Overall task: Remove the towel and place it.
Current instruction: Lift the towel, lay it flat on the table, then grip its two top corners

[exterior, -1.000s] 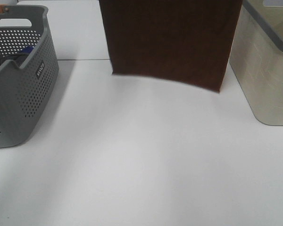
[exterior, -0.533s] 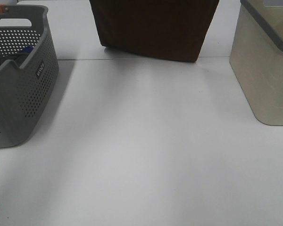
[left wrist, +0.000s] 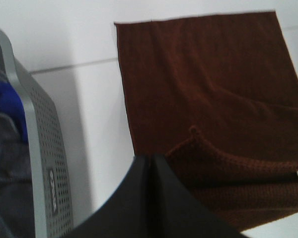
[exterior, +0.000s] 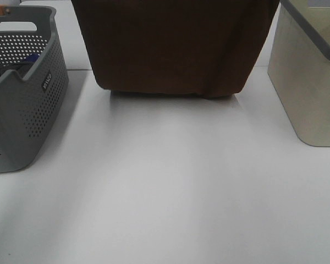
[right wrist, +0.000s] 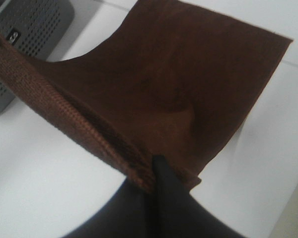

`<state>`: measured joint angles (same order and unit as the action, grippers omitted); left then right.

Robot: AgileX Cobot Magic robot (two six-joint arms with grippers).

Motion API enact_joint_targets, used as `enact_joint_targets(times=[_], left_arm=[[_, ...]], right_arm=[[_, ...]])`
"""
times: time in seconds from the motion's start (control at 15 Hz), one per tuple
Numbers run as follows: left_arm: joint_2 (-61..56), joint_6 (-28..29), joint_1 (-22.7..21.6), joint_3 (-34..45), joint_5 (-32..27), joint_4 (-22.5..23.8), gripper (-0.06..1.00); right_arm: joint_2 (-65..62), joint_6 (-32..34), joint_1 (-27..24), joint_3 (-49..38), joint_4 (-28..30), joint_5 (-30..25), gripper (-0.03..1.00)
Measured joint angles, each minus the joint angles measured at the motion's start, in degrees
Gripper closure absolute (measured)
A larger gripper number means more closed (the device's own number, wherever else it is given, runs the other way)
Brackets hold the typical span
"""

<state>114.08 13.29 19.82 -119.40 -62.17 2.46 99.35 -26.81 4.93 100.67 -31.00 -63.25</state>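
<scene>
While clamped on the stitched top hem of the towel (exterior: 173, 47), shows the jaws of the left gripper (left wrist: 151, 161) pressed flat together with no gap, right at one upper corner of the cloth. Likewise with the right gripper (right wrist: 156, 163): closed tight, biting the ribbed hem at the opposite upper corner. From the right claw, runs that hem away toward the left one as a stretched, ribbed band. Below the claws, drops as a broad dark brown sheet and appears to meet the white table (exterior: 165, 192) at the lower end, curling there into a soft rounded fold. Beyond the fingertips in both wrist views, spreads out plush and mostly smooth, with one shallow crease. Out past the left claw, away from the right one, finds the grey perforated basket (exterior: 27, 99), apart from the towel, with a strip of bare table between. Inside that basket, holds a blue cloth (left wrist: 10, 101) beside something grey. Out past the right claw, away from the left one, finds a pale beige bin (exterior: 308, 88) with a grey rim, close to the towel's edge; cannot tell whether touching. Keeps the towel wholly outside both containers, in the space between them.
</scene>
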Motion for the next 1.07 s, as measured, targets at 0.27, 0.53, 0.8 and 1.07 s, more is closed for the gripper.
enact_joint_targets(times=[0.27,0.53,0.8,1.07], left_arm=[[-0.8,-0.3,2.9,0.0,-7.2,-0.8,0.94],[-6.0,-0.4,5.8,4.7,-7.3,0.5,0.94],[-15.1,0.8,9.2,21.4,-7.1,0.5,0.94],[-25.2,4.6,14.3,34.8,-6.8,0.2,0.94]], right_arm=[[-0.1,2.3,-0.1,-0.5,1.1,-6.3,0.97],[-2.2,7.7,-0.1,-6.2,5.6,-6.4,0.97],[-10.9,11.1,-0.1,-18.9,6.2,-6.4,0.97],[-22.9,13.3,-0.1,-33.9,6.1,-6.5,0.97]])
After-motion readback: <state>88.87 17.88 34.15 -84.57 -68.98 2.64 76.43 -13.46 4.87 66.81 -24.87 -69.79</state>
